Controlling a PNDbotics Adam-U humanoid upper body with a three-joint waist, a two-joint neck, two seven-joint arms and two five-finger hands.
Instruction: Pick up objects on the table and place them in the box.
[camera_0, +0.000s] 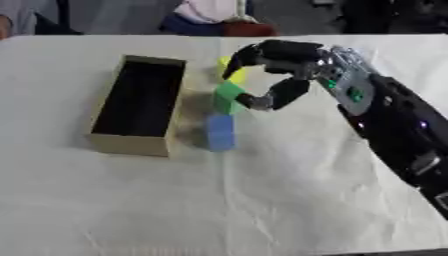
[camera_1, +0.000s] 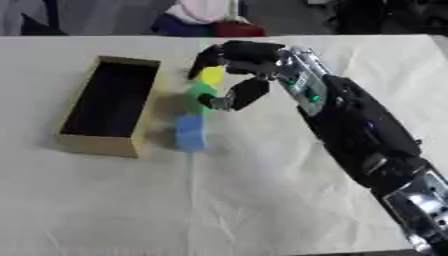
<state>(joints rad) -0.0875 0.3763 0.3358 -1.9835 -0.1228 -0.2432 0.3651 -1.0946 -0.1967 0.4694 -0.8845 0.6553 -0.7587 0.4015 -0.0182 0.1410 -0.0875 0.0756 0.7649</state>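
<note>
The right robot hand (camera_0: 280, 70) curls above the green block (camera_0: 229, 96), thumb not touching it, between yellow block (camera_1: 210, 75) and blue block (camera_0: 220, 131), just right of the open box (camera_0: 140, 142) on the worktop (camera_0: 262, 200).

A white cloth (camera_0: 262, 200) covers the table, with dim grey floor (camera_0: 122, 15) beyond its far edge.

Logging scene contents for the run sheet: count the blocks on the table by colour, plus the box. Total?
Blue block: 1
Green block: 1
Yellow block: 1
Box: 1
Total: 4 things, 3 of them blocks, all outside the box. The right robot hand is curled over the green and yellow blocks; it grips neither.
</note>
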